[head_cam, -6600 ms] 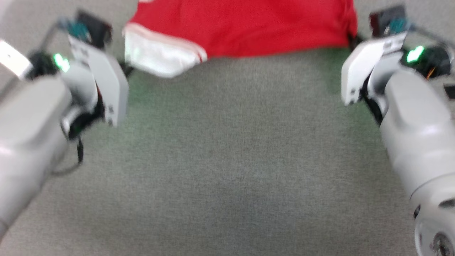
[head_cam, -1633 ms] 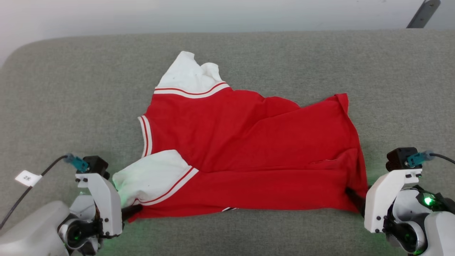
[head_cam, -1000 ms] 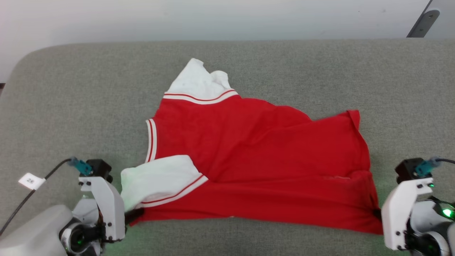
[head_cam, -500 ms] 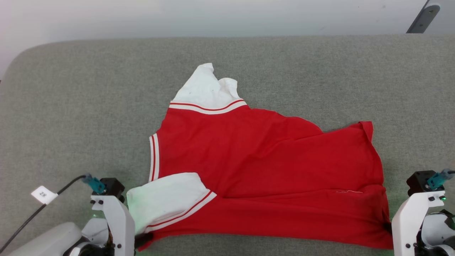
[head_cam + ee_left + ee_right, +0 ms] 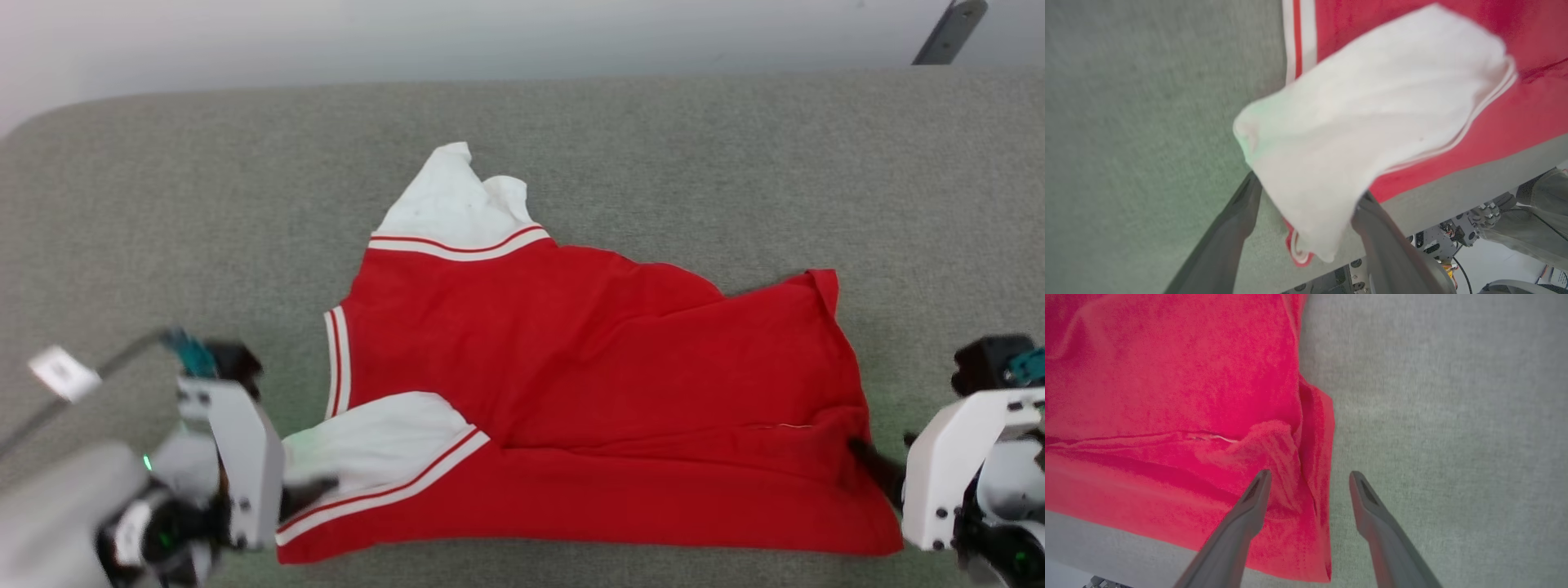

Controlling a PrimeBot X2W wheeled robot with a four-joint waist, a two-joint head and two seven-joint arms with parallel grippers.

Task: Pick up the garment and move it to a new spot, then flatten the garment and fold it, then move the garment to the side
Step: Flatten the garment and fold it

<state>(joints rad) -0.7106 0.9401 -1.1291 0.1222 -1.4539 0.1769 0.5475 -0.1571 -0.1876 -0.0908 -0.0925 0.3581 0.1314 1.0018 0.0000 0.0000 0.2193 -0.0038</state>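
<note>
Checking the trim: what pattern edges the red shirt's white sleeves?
Red-and-white striped trim, clearest in the head view.

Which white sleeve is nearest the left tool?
The near sleeve, right at the left tool; the far sleeve sits crumpled at the far end of the garment.

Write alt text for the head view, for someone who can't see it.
A red garment with white sleeves and striped trim lies spread but creased on a grey fabric surface. The left gripper sits at the near white sleeve and the right gripper at the opposite near corner. A pale wall runs along the top.
</note>
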